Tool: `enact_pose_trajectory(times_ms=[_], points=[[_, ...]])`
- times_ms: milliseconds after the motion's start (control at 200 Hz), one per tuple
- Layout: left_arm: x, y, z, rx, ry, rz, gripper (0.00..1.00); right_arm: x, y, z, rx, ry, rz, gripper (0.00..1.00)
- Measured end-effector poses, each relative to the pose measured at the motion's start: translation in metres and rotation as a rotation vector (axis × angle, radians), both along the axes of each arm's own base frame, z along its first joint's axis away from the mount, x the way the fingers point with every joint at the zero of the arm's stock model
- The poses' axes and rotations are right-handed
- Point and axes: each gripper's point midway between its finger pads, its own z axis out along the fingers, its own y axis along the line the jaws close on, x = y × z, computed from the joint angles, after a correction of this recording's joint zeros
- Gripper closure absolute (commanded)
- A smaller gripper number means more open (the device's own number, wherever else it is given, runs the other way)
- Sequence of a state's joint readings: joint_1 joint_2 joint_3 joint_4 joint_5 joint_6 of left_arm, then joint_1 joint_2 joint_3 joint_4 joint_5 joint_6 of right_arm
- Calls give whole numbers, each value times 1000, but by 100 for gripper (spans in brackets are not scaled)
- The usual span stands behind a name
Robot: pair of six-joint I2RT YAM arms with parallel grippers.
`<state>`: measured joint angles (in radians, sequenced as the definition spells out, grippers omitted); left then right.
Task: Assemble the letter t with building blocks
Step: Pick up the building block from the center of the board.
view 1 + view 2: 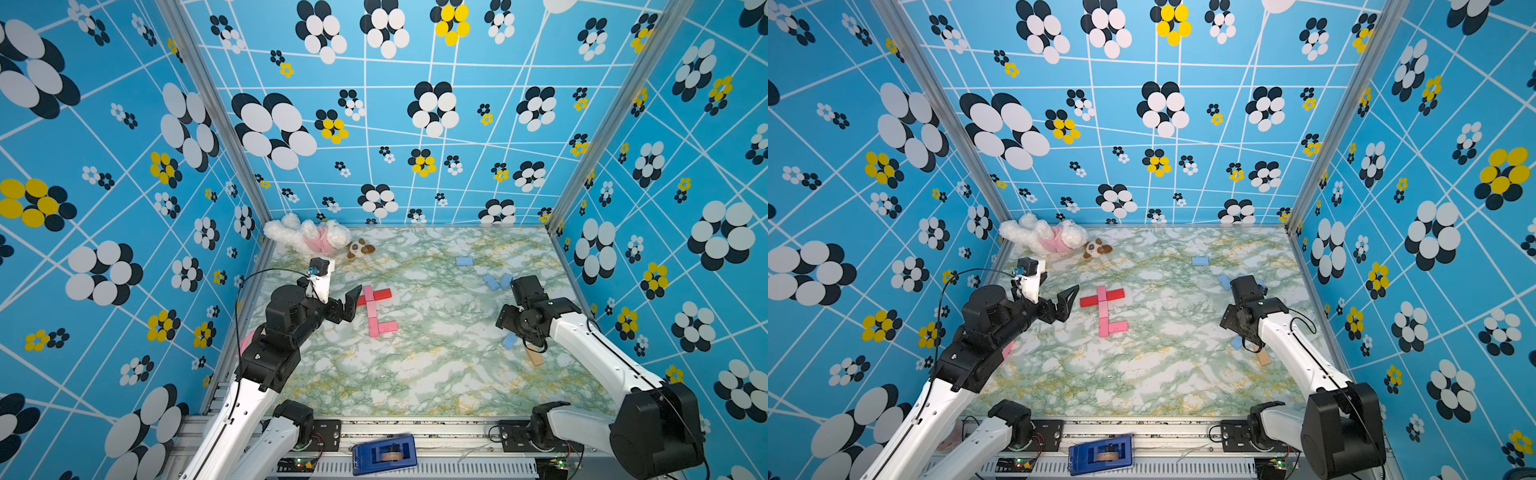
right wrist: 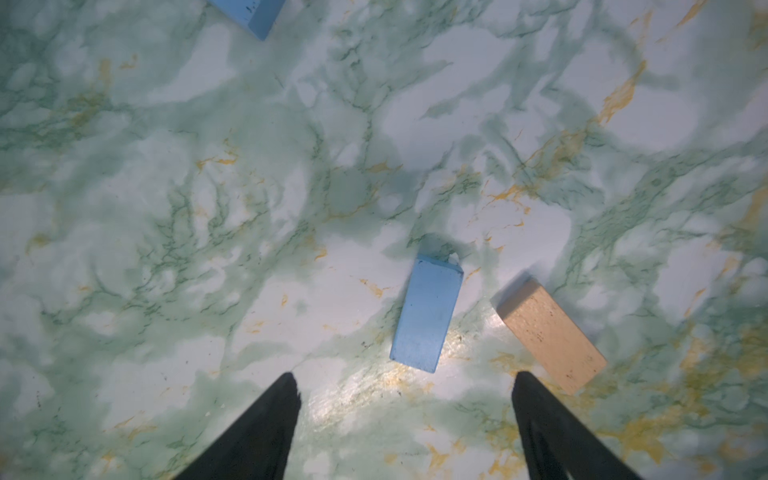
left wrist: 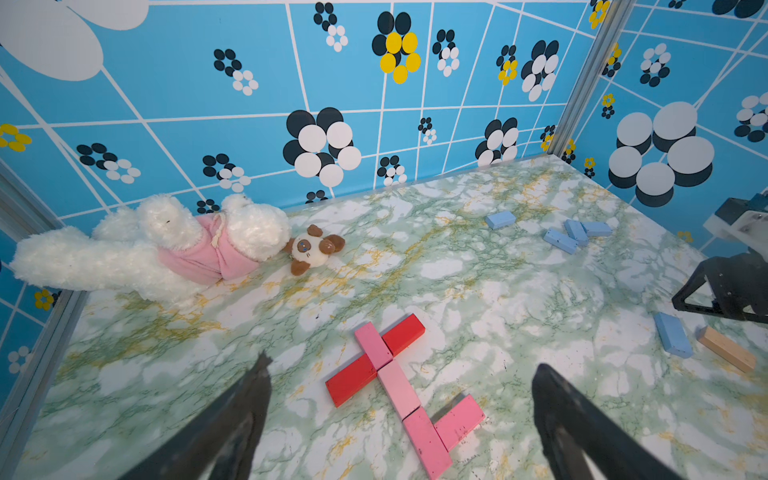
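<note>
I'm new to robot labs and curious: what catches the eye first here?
The loud blue flowered walls strike first. In the middle lies a cross-like figure of pink and red blocks, and a white plush toy in pink lies in the far left corner. On the right, the open right hand is near a light blue block and a tan block.

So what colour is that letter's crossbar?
The crossbar is red; clearest in the left wrist view.

No printed text, label, brand, number or sign can be read on anything, the blue box [image 1: 384,454] on the front rail being too small to tell, and the only letter-like form is the pink blocks [image 1: 372,326] and red blocks [image 1: 383,294] lying on the bench [image 1: 436,374] as a lower-case t.
</note>
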<state>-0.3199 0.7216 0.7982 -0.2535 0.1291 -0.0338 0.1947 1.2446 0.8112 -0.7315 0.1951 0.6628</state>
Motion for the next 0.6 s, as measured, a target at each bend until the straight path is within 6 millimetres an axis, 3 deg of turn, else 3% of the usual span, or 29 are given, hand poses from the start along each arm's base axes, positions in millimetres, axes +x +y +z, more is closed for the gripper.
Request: enact_pose_trajectory(times_ms=[310,600], points=[[2,-2,-6,5,19,-6,1,4,-1,-28,24,25,-26,29],[3,-2,-11,9,29,-6,1,11,-1,-30,36,-2,-33,34]])
